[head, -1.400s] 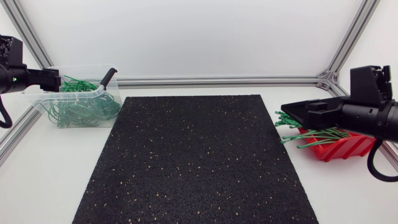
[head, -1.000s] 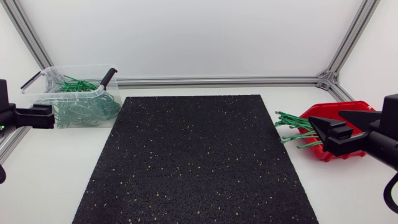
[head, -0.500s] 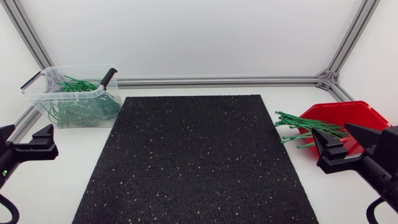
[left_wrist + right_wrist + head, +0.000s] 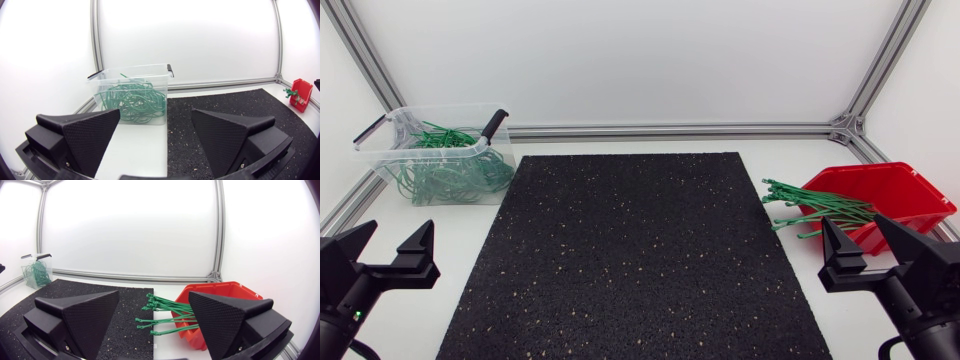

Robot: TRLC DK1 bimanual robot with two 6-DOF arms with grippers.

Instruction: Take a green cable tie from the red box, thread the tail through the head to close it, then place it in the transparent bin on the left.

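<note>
Both sit at the near corners of the tabletop (image 4: 620, 145), left hand (image 4: 395, 236) and right hand (image 4: 855, 228), fingers spread apart, holding nothing. Green cable ties (image 4: 815, 212) stick out of the red box (image 4: 910, 190), beside the black mat (image 4: 640, 260). Transparent bin (image 4: 390, 150) far left holds looped ties (image 4: 445, 175).

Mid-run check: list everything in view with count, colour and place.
Transparent plastic bin: one, clear with black latches, far-left table corner.
Looped green cable ties: tangled heap, green, inside that bin.
Red plastic box: one, red, table's right side.
Straight green cable ties: a bundle, green, in the red box, ends poking toward the mat.
Black speckled mat: one, black, table centre.
White table: one, white, under everything.
Left gripper: one, black, open, near-left.
Right gripper: one, black, open, near-right, in front of the red box.
</note>
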